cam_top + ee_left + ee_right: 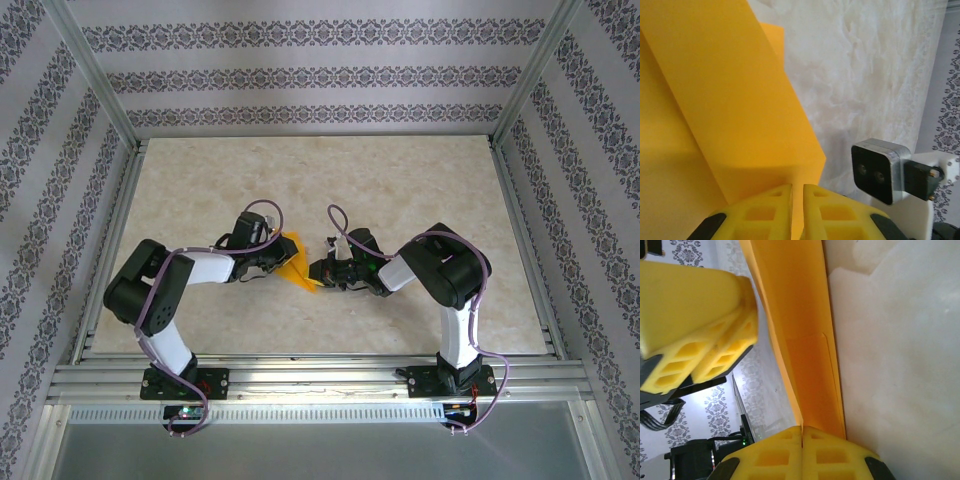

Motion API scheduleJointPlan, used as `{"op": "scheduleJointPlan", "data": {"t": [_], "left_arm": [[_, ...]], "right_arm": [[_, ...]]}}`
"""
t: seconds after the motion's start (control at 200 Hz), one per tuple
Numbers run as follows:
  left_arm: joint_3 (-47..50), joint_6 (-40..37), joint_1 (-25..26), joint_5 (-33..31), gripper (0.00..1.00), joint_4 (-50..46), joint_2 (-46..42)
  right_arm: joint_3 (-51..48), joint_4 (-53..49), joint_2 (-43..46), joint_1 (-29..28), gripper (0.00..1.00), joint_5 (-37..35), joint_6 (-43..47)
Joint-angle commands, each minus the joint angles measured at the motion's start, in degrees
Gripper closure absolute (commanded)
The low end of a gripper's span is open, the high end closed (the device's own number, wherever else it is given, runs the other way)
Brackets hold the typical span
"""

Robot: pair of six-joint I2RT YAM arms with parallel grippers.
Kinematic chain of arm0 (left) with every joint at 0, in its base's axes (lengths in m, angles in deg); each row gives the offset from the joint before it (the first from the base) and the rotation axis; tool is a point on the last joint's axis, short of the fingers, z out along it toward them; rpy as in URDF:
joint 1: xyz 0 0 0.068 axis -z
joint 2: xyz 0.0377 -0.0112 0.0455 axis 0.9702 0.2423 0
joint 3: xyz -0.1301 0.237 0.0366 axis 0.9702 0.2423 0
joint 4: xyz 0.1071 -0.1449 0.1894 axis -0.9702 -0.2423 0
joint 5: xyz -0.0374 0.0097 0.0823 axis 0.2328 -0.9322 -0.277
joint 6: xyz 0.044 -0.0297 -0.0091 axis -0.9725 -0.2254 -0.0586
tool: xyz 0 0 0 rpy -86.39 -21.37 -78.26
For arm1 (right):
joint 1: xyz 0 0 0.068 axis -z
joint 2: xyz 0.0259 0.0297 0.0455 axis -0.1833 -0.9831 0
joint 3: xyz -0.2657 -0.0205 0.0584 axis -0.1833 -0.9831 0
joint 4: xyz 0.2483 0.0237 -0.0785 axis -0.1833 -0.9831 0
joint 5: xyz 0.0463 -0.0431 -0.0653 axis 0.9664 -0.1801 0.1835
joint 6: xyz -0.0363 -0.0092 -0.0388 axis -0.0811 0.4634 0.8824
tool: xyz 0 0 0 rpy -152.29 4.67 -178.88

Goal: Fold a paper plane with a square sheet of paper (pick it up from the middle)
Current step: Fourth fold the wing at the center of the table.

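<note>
Orange square sheet of paper (293,270), folded, right gripper (802,430) clamped on one end, left gripper (797,189) slightly open over the other.

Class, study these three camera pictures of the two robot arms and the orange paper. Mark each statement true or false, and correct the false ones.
1. The left gripper and the right gripper are both shut on the orange paper. False: the right gripper is shut on it, but the left gripper is slightly open.
2. The orange paper lies as a flat, unfolded square. False: it is folded into layers and pinched in the right gripper.
3. The two grippers meet near the middle of the table. True.
4. The table is dark green. False: it is pale, with a marble-like look.
5. The walls around the table are plain white. False: they carry bands of a dark ornamental pattern.
</note>
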Motion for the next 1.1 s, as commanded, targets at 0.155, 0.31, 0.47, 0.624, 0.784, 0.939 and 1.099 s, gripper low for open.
{"op": "scheduleJointPlan", "data": {"t": [0.155, 0.31, 0.47, 0.624, 0.784, 0.939, 1.099], "left_arm": [[-1.28, -0.62, 0.69, -1.83, 0.89, 2.21, 2.07], [-1.69, -0.56, 0.62, -1.88, 0.9, 1.65, 2.92], [-1.63, -0.52, 0.62, -2.41, 0.9, 0.98, 3.24], [-1.85, -0.8, 0.62, -2.78, 0.91, -0.08, 3.32], [-2.13, -0.89, 0.62, -2.86, 0.91, -0.64, 3.49], [-2.61, -1.28, 0.66, -2.63, 0.91, -1.36, 4.17], [-3.0, -1.68, 0.65, -2.7, 0.91, -2.7, 4.83]], "right_arm": [[-0.07, -5.42, -2.12, 0.34, 1.0, 1.28, 0.5], [0.15, -5.6, -2.23, 0.29, 1.0, 1.55, 0.41], [0.58, -6.28, -2.24, 0.29, 1.0, 1.92, 0.42], [1.02, -7.41, -2.41, 0.3, 1.0, 2.24, 0.38], [0.94, -7.44, -2.27, 0.29, 1.0, 2.14, 0.26], [1.01, -7.53, -2.37, 0.33, 1.0, 2.22, 0.05], [0.96, -7.79, -2.46, 0.31, 1.0, 2.23, 0.11]]}}
